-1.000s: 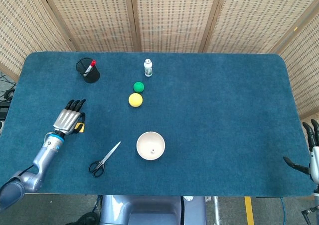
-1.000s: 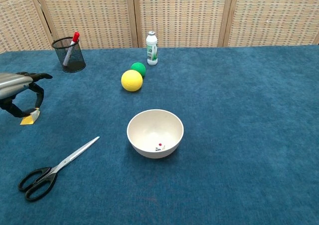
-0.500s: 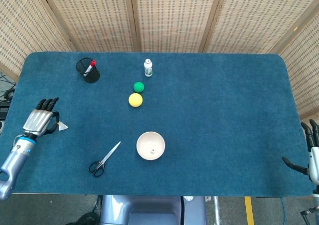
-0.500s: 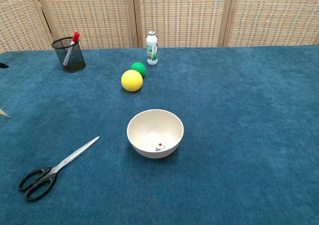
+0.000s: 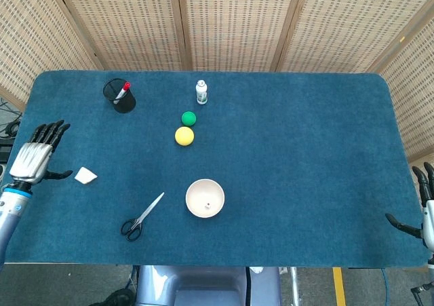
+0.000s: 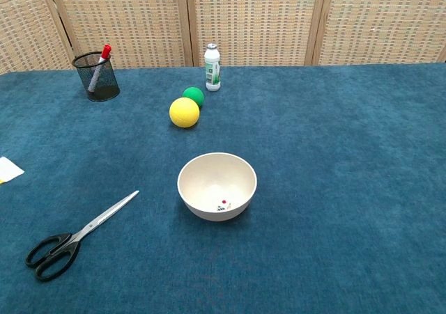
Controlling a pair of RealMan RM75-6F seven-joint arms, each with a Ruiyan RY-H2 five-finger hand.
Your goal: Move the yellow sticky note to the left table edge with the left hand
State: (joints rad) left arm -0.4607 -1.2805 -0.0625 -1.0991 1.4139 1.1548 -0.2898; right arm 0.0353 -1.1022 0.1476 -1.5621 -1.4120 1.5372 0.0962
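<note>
The yellow sticky note (image 5: pixel 85 176) lies flat near the table's (image 5: pixel 285 150) left edge, showing pale. It is probably very light, thin and limp, best pinched at a lifted edge. The left hand (image 5: pixel 37 159), fingers spread and empty, sits just left of it; a second ago it held the note further inboard. The right hand (image 5: pixel 426 201), at the right edge, is open.

Silver left hand (image 5: pixel 31 161), black fingers
</note>
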